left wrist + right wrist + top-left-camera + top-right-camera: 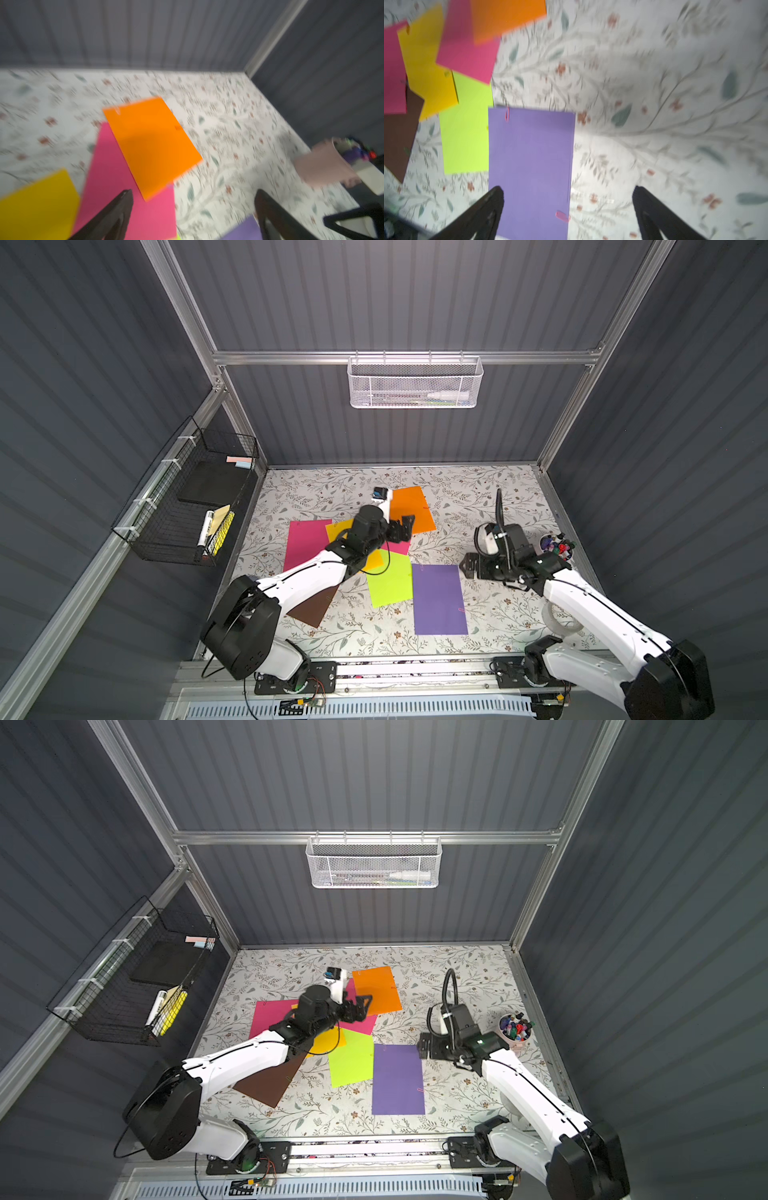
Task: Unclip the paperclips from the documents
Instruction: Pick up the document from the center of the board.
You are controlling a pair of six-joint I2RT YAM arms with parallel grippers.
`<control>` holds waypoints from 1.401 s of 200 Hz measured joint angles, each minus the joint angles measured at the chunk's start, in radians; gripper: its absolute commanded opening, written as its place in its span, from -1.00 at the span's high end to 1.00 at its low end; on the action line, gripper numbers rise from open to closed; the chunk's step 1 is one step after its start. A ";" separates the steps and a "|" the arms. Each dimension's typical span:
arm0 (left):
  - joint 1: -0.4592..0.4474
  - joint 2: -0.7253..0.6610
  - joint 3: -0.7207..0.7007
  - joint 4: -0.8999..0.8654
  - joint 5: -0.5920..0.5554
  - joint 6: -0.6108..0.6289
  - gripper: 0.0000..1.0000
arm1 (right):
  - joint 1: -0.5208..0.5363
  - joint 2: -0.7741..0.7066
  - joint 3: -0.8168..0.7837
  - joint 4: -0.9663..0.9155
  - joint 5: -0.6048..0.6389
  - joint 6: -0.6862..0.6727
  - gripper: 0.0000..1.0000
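7 documents [307, 543], pink paperclips [507, 113] on purple sheet [529, 155]

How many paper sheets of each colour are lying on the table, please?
Orange sheet: 1
Yellow sheet: 1
Lime green sheet: 1
Purple sheet: 1
Brown sheet: 1
Magenta pink sheets: 2
Total: 7 sheets
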 measured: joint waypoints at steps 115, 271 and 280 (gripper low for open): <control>-0.125 0.013 -0.087 -0.310 0.266 -0.246 -0.25 | 0.051 0.181 -0.091 0.143 -0.100 0.179 -0.88; -0.220 0.185 -0.007 -0.395 0.299 -0.336 -0.24 | 0.051 0.263 -0.108 0.362 -0.154 0.185 -0.89; -0.223 0.187 -0.007 -0.390 0.301 -0.336 -0.23 | 0.051 0.271 -0.108 0.377 -0.159 0.185 -0.90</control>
